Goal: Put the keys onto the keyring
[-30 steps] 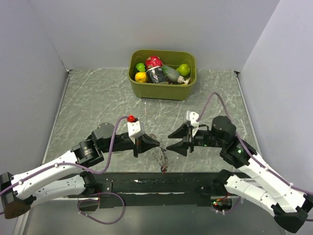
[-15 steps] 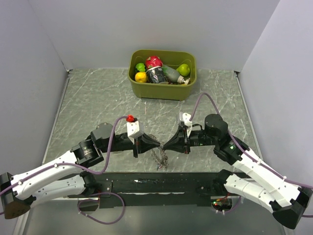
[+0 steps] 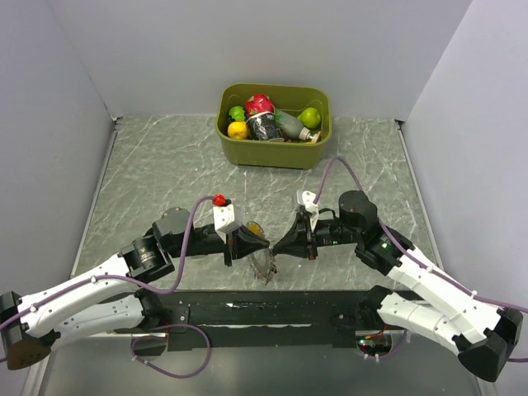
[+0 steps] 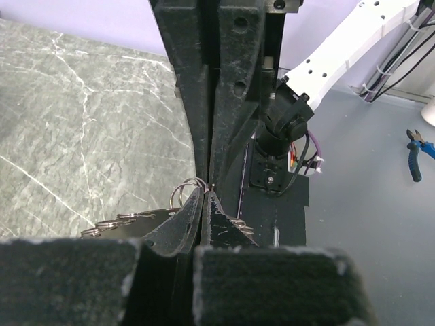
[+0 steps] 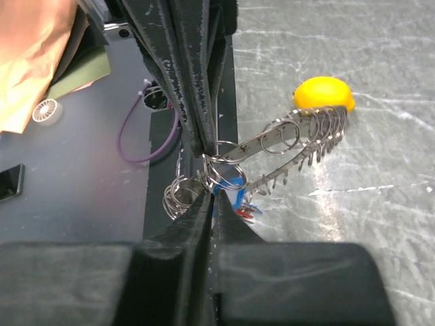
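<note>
The keyring (image 5: 266, 144) is a flat grey metal ring. Lots of little wire loops stick out all along its rim, like teeth. It hangs in the air just over the front of the counter (image 3: 165, 181), between the two tools. The left tool (image 4: 204, 195) is squeezed narrow and pinches the keyring from one side. The right tool (image 5: 209, 197) is squeezed narrow too and pinches it from the other side, so the tips almost touch. The tiny keys (image 5: 234, 187), with blue and red heads, dangle below the tips. A yellow tag hangs on the keyring.
</note>
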`<action>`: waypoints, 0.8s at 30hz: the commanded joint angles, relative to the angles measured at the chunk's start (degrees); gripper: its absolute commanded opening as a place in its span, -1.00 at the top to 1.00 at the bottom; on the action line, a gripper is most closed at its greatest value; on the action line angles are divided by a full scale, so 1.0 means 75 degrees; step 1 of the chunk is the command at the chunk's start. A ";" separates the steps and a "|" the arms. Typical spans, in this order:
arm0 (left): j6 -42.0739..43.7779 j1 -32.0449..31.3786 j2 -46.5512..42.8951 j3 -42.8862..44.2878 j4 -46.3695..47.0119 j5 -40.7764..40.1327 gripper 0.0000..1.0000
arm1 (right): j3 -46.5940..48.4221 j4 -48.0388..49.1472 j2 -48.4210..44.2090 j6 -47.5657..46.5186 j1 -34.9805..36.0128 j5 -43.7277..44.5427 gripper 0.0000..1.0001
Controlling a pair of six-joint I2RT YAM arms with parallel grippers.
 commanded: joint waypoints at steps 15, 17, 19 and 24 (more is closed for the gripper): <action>-0.0302 0.0010 0.0163 -0.0162 0.1065 -0.1331 0.98 | -0.0436 -0.0109 -0.1529 -0.0158 -0.0045 0.2135 -1.00; -0.0315 0.0010 0.0514 -0.0174 0.1299 -0.1530 0.98 | -0.0495 -0.0109 -0.1646 -0.0100 -0.0045 0.2333 -1.00; -0.0315 0.0010 0.0934 -0.0232 0.1838 -0.1508 0.98 | -0.0565 -0.0120 -0.1740 -0.0041 -0.0045 0.2463 -1.00; -0.0420 0.0010 0.2165 -0.0303 0.3384 -0.2103 0.98 | -0.0776 -0.0167 -0.2103 0.0099 -0.0045 0.3153 -1.00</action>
